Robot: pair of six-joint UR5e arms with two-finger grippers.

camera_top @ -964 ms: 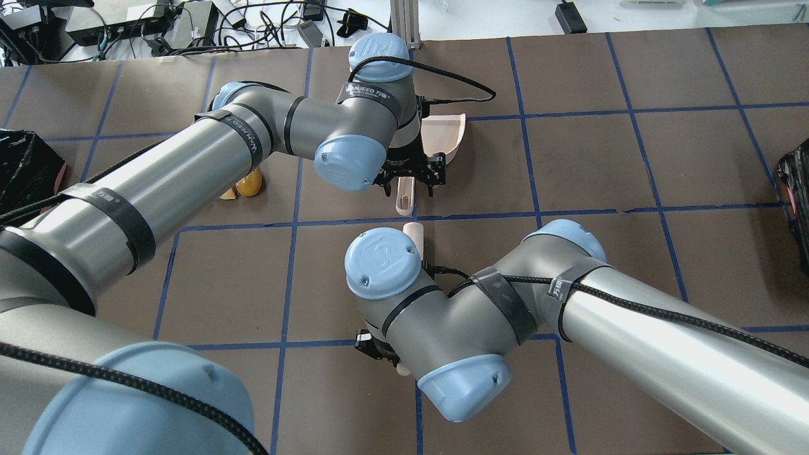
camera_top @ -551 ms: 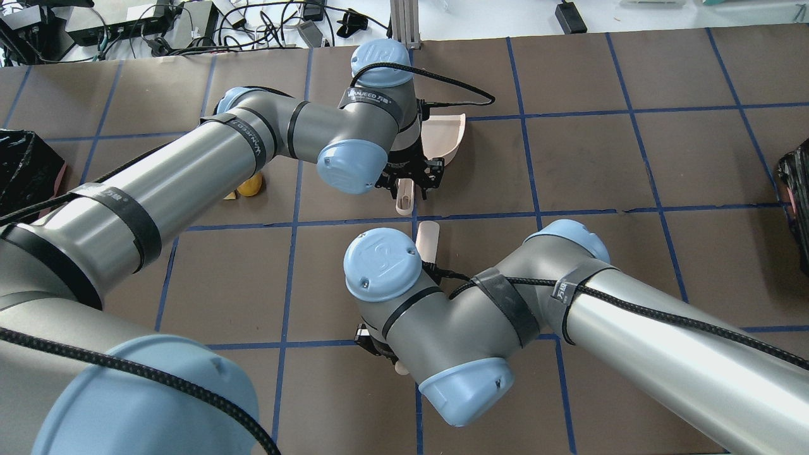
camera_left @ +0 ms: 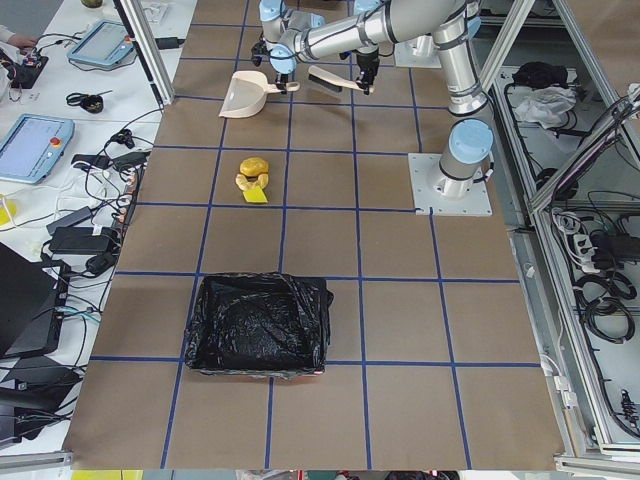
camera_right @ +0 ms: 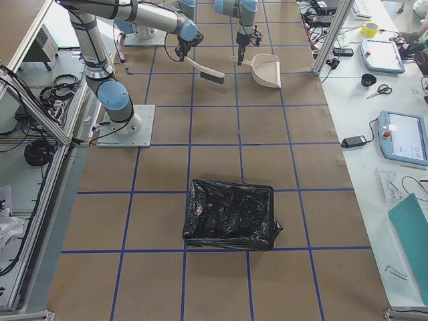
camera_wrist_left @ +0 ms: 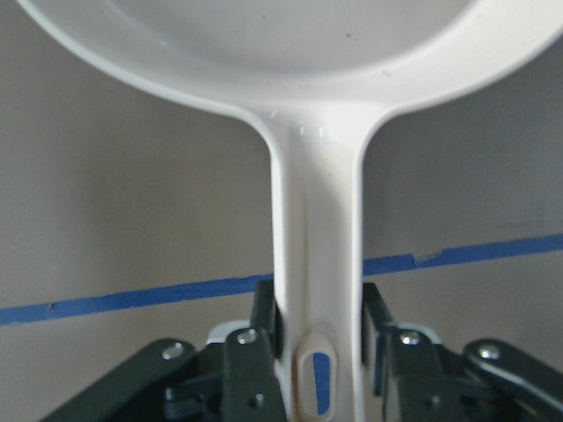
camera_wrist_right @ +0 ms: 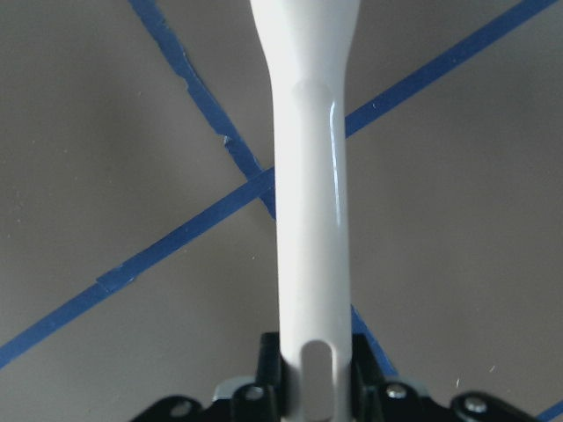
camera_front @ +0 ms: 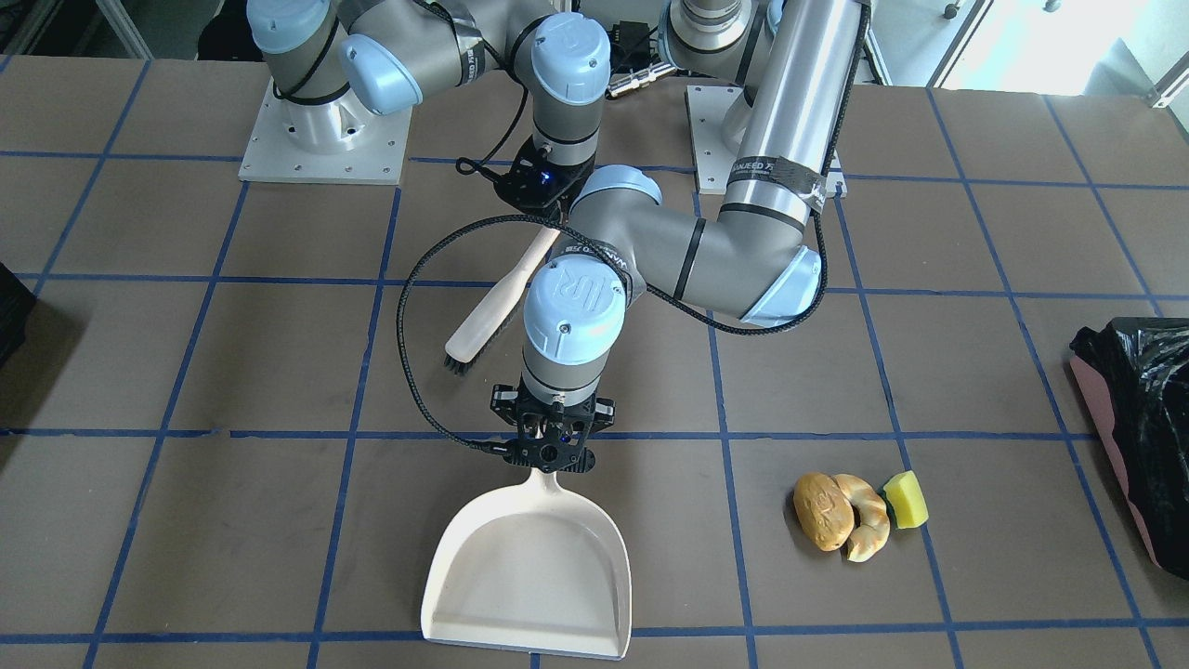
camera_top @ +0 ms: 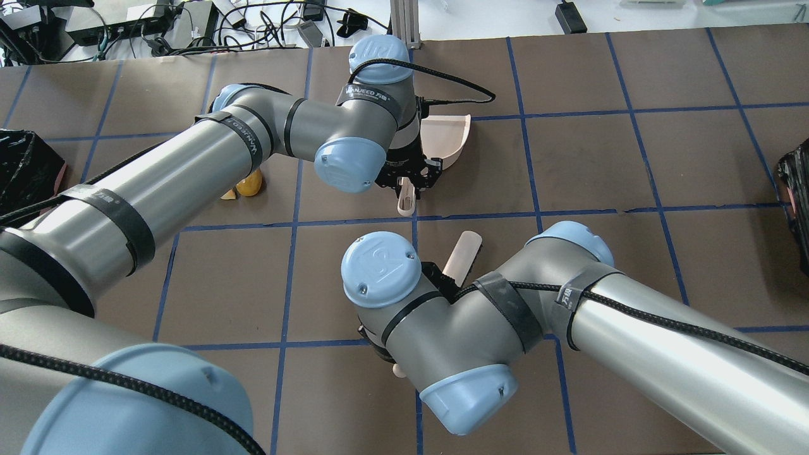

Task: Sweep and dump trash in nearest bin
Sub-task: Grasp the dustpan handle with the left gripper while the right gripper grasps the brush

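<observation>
Three pieces of trash lie unswept in the front-facing view. The bread roll (camera_front: 822,511) and the croissant (camera_front: 868,528) touch, and the yellow sponge block (camera_front: 906,499) is just beside them on the table (camera_front: 232,353). The left end effector (camera_front: 548,444) is closed on the handle of the dustpan (camera_front: 529,567). Its pan is empty and well apart from the pile. The right end effector (camera_front: 542,200) has hold of the brush (camera_front: 488,311). The bin (camera_front: 1138,409) stands past the trash at the table's end.

From overhead, the left arm hides most of the pile. A second bin (camera_top: 797,189) sits at the opposite end, farther from the trash.

In the exterior left view, the trash lies between the near bin and the dustpan.

The left wrist view shows both fingers (camera_wrist_left: 264,321) pressed against the handle's sides. The right wrist view shows the brush handle running out from tightly closed jaws.

Judging by this, both tools are in hand, but the sweeping, lifting and dumping are all left to do. The two wrists work close together, and a cable loops beside the brush, so moving both tools to the pile risks a clash.
</observation>
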